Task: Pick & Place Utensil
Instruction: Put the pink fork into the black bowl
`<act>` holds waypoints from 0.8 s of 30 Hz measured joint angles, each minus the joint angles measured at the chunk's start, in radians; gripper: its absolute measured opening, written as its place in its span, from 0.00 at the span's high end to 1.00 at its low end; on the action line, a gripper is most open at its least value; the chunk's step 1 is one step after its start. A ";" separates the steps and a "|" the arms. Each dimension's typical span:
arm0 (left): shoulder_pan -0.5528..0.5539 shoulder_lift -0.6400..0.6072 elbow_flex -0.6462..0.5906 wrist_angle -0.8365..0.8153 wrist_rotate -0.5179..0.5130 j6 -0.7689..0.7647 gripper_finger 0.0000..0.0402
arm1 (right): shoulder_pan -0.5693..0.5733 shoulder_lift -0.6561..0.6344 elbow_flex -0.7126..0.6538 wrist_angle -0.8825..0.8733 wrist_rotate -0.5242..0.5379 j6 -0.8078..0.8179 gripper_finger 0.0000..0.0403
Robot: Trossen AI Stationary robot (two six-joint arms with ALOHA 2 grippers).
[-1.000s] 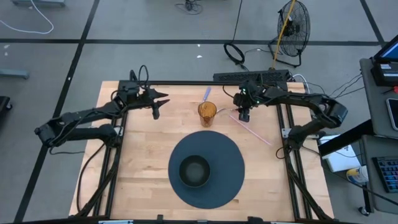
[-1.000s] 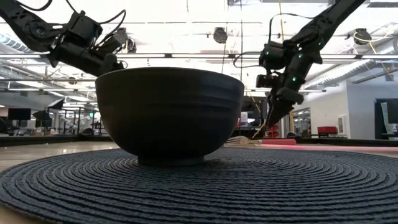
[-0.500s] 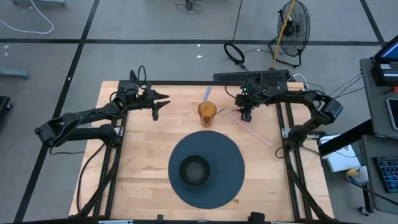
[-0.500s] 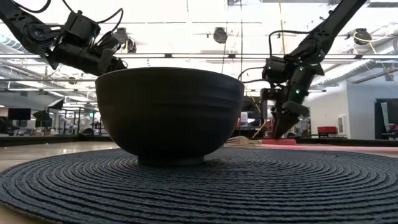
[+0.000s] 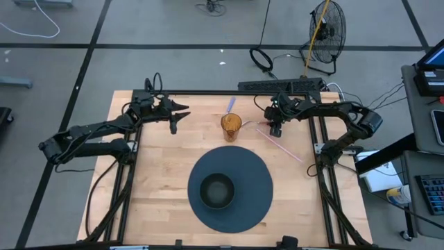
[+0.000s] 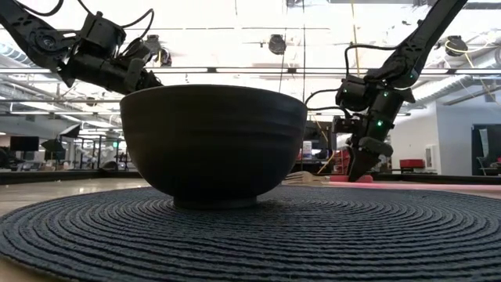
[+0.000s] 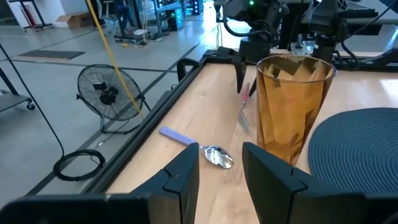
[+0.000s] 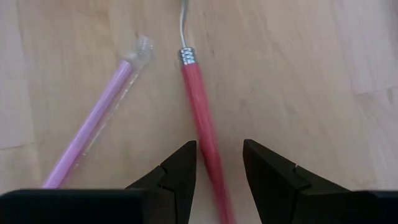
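A fork with a red handle (image 8: 200, 118) lies flat on the wood next to a pink straw (image 8: 93, 118); in the high view both lie right of the amber cup (image 5: 231, 126). My right gripper (image 8: 217, 165) is open and low over the fork, one finger on each side of the red handle, and the low view shows its tips (image 6: 362, 168) near the table. My left gripper (image 5: 175, 121) is open and hovers over the far left of the table. A blue-handled spoon (image 7: 214, 155) lies beyond the cup. A dark bowl (image 5: 218, 191) sits on a round dark placemat (image 5: 246, 167).
The amber cup (image 7: 292, 106) stands upright just beyond the placemat's far edge, close to the fork's tines (image 7: 244, 115). Black frame rails (image 5: 313, 128) run along the table's sides. Bare wood lies left of the placemat (image 5: 156, 180).
My right gripper has come down toward the red-handled fork, from well above the table to just over it, shifting slightly toward the table's right edge. The fork, straw, cup and bowl have stayed in place.
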 joint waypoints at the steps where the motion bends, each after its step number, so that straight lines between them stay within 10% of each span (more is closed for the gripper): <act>1: 0.000 0.000 0.000 0.000 0.000 0.000 0.68 | 0.000 0.000 0.000 0.003 0.000 0.004 0.68; 24: -0.011 0.000 0.000 -0.002 -0.001 -0.002 0.68 | 0.001 -0.002 -0.001 -0.086 0.001 0.053 0.87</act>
